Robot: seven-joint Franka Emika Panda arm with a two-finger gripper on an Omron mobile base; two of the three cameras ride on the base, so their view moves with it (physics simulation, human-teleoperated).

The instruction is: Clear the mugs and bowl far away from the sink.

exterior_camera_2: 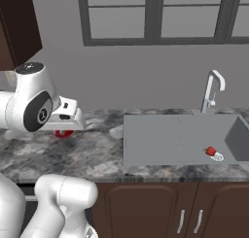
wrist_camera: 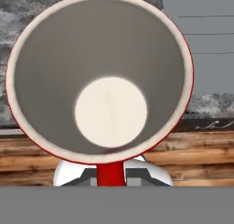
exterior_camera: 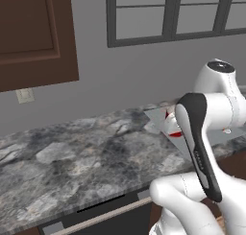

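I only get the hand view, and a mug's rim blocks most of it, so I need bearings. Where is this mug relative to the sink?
Observer: The red mug is at the granite counter, left of the sink.
Operator: Anything inside the sink?
Observer: A small red and white item lies on the floor of the sink's basin. It is too small to identify.

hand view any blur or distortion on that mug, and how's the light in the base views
Hand view: the glossy red cylindrical mug looms close, its mouth flaring like a funnel, rim soft. Left base view: the speckled grey stone counter is evenly lit, no glare. Right base view: the matte grey sink looks flat, shadowless.
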